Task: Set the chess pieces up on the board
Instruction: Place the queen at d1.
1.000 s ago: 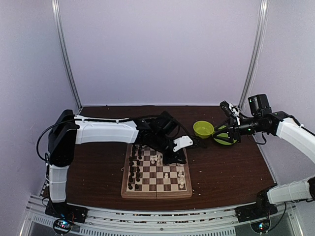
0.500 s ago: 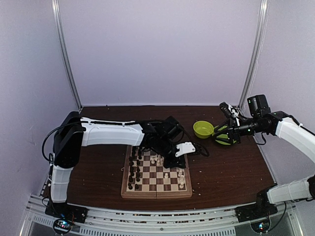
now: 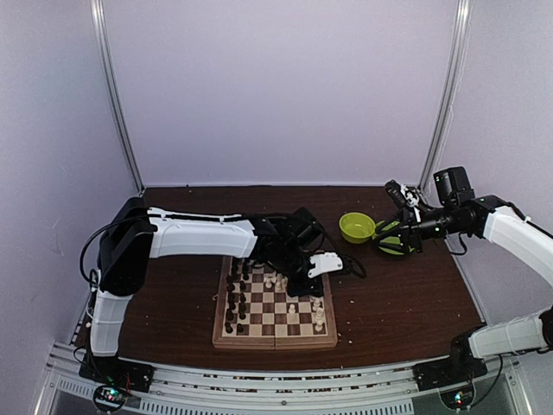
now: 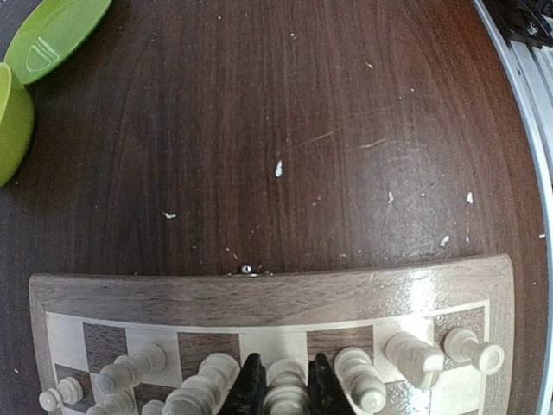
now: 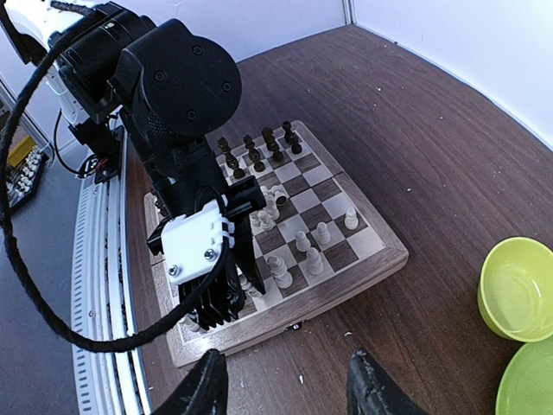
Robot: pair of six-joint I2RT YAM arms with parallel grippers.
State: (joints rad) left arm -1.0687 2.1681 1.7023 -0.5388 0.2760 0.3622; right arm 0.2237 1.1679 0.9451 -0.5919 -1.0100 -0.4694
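The left gripper (image 4: 285, 373) is clenched on one cream chess piece (image 4: 285, 399), with a dark fingertip (image 4: 252, 385) close against each side of it. The piece is in the outermost row by the right-hand border of the board (image 4: 259, 292). It is seen nearly end-on, so its long axis runs roughly toward the wrist camera. Whether its base meets the square cannot be told. Flanking it in the same row are further cream pieces (image 4: 415, 354), which the right wrist view shows upright with their long axes vertical. A few more cream ones stand apart toward the board's middle. The dark pieces (image 3: 235, 303) stand upright in two files down the opposite, left side of the board. The board lies flat near the front of the brown table (image 4: 259, 130), squared to the table's edge, and its fold seam runs from near to far in the top view. White crumbs (image 4: 278, 168) are scattered on the wood beyond the right border. The right gripper (image 5: 289, 389) is released, its jaws wide and holding nothing, and it hangs well apart from the board above a green plate (image 5: 529, 380). A green bowl (image 5: 518, 290) sits just beside the plate.
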